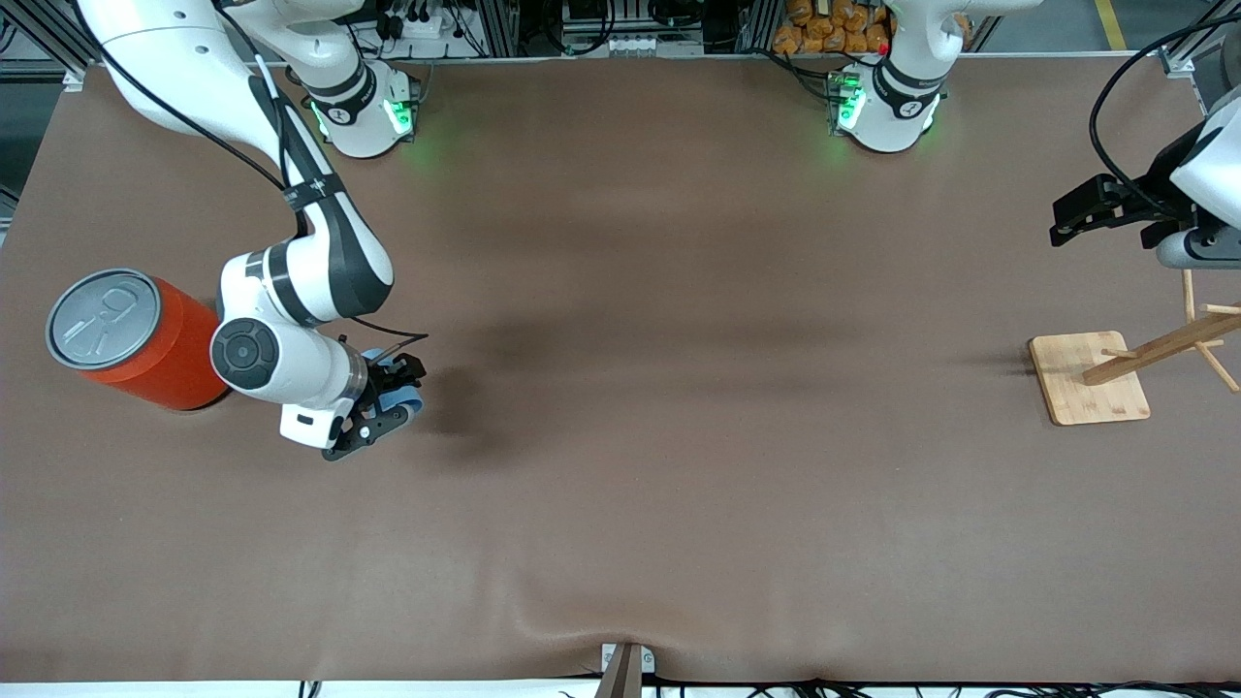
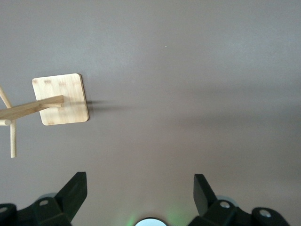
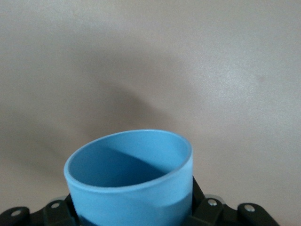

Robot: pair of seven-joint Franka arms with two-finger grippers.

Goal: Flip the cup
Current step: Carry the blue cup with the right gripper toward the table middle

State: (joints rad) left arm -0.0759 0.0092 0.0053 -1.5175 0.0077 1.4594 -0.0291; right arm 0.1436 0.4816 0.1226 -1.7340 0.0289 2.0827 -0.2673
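The cup (image 1: 405,398) is a small light-blue tumbler, held on its side low over the table beside the orange can. My right gripper (image 1: 392,395) is shut on it, with a black finger on either side of its wall. In the right wrist view the cup (image 3: 131,188) fills the lower middle, its open mouth turned toward the camera and its base hidden between the fingers of the right gripper (image 3: 133,209). My left gripper (image 1: 1060,222) waits open in the air at the left arm's end of the table. Nothing lies between the fingers of the left gripper (image 2: 139,182).
A large orange can (image 1: 145,344) with a grey pull-tab lid stands close beside the right arm's wrist. A wooden stand on a square base (image 1: 1086,378) sits at the left arm's end; the stand's base (image 2: 61,99) also shows in the left wrist view. Brown cloth (image 1: 679,436) covers the table.
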